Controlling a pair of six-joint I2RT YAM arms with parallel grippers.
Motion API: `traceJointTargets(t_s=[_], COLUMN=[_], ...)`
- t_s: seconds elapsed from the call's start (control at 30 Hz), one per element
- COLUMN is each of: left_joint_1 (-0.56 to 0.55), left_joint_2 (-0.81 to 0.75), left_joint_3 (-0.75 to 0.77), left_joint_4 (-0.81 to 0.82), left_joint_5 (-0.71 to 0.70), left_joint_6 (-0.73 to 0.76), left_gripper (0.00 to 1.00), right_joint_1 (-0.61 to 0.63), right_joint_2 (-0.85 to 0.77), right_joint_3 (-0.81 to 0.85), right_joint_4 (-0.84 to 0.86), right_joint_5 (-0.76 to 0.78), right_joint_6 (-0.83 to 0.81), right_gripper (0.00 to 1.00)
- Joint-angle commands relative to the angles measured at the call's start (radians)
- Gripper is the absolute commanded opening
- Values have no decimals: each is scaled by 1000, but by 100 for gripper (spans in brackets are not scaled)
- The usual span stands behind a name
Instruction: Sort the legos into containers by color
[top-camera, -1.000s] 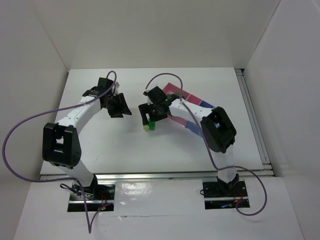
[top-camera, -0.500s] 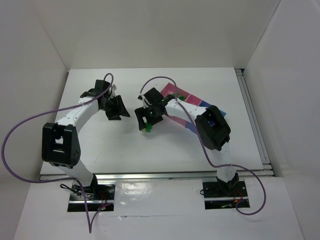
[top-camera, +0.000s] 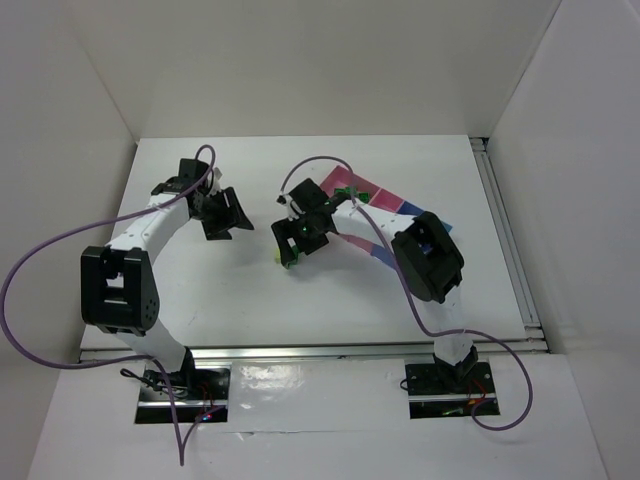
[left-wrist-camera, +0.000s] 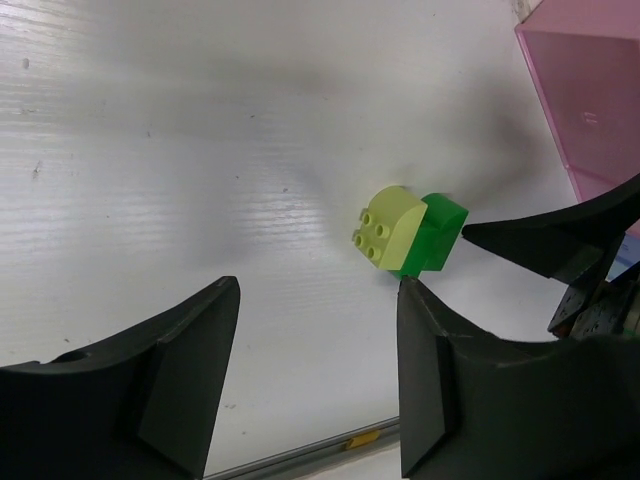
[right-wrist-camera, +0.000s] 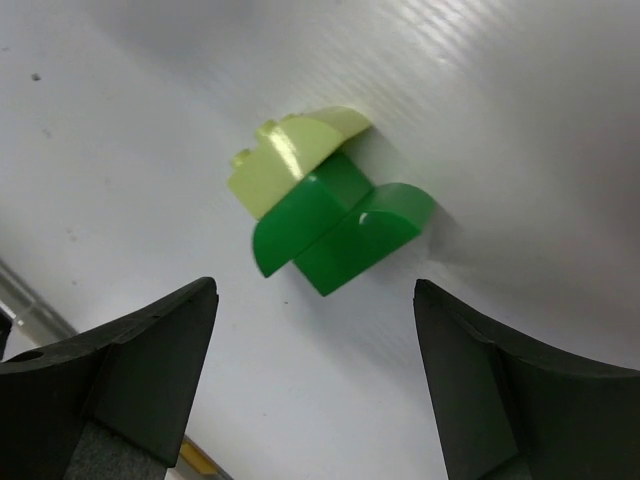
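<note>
While both arms reach over the white worktop (top-camera: 230, 300), my left fingers (top-camera: 225, 213) stand open with nothing between them, to the left of the legos (right-wrist-camera: 320, 210) and apart from them. The legos lie on the bare worktop: a pale brick (left-wrist-camera: 388, 228), its studs turned sideways, is pressed against a green brick (left-wrist-camera: 438, 232). From my right wrist the green one looks like two rounded pieces side by side, though I cannot tell whether they are joined. My right fingers (top-camera: 292, 245) hang spread wide just over the legos, one on either side, touching neither brick. To the right of the legos, the containers (top-camera: 385, 203) lie in a pink and blue row, partly hidden by my right arm.
</note>
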Motion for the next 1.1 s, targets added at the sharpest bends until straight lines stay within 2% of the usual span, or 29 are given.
traceJointTargets(t_s=[0.0, 0.27, 0.47, 0.53, 0.63, 0.77, 0.97, 1.07], left_joint_1=[7, 7, 7, 7, 7, 7, 7, 7], left_joint_2=[-14, 4, 4, 4, 4, 15, 15, 24], left_joint_3=[22, 31, 21, 21, 21, 21, 21, 21], left_joint_4=[0, 9, 18, 18, 18, 18, 27, 27], left_joint_5=[34, 74, 74, 74, 74, 85, 96, 107], left_joint_6=[4, 4, 4, 4, 4, 4, 4, 13], left_gripper=[69, 69, 69, 69, 69, 69, 69, 69], right_joint_1=[-1, 9, 18, 29, 51, 61, 13, 13], right_joint_2=[-31, -17, 52, 52, 40, 40, 40, 64], right_joint_3=[53, 65, 122, 131, 131, 149, 149, 186], right_joint_4=[-48, -54, -77, -77, -68, -93, -44, -27], right_joint_5=[135, 89, 77, 118, 186, 155, 110, 101], right_joint_6=[31, 31, 84, 94, 22, -111, -143, -156], right_gripper=[87, 92, 92, 90, 90, 92, 100, 100])
